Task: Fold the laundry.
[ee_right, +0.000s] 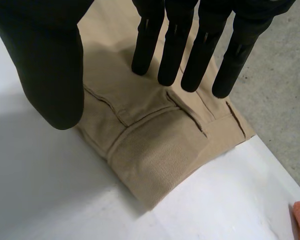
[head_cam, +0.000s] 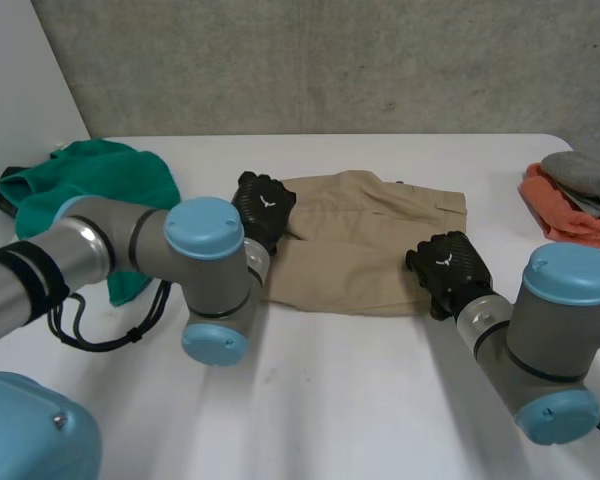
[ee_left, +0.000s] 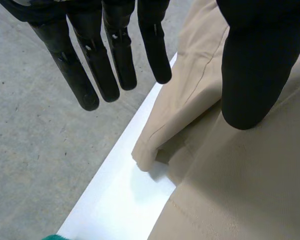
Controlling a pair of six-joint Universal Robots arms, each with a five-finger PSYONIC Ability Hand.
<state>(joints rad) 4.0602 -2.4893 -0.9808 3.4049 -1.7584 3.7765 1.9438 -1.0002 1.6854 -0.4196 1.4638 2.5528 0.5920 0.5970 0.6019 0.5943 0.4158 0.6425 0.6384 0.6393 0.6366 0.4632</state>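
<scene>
At the far left of the white table (head_cam: pixel 360 400) a crumpled green cloth (head_cam: pixel 90 180) is seen, lying well apart from the other laundry. The left arm (head_cam: pixel 130 250) is stretched across in front of it, and the left hand (head_cam: pixel 263 205) is placed over the left end of the tan garment (head_cam: pixel 365 250). In the left wrist view its fingers (ee_left: pixel 115 55) are held straight and slightly spread, reaching past the garment's edge toward the bare strip of table and the grey floor (ee_left: pixel 30 150) beyond. Its thumb (ee_left: pixel 250 75) is held over the cloth, nothing is gripped, and the hand is released. A folded edge of the fabric is seen just below the fingertips, with a small turned-under corner beside the white strip. The tan garment is laid flat in the middle of the table, toward its far side, and is folded over itself, with seams and a pocket visible. Its near right corner is covered by the right hand (head_cam: pixel 448 265). In the right wrist view that hand's fingers (ee_right: pixel 175 45) are extended straight over the pocket seams and the thumb (ee_right: pixel 50 75) is set apart above the garment's edge. No cloth is pinched, so this hand too is released, though contact with the fabric cannot be told. The right arm (head_cam: pixel 550 340) is angled in from the near right. At the table's far right edge an orange cloth (head_cam: pixel 570 215) is piled, with a grey cloth (head_cam: pixel 585 175) resting on top of it.
</scene>
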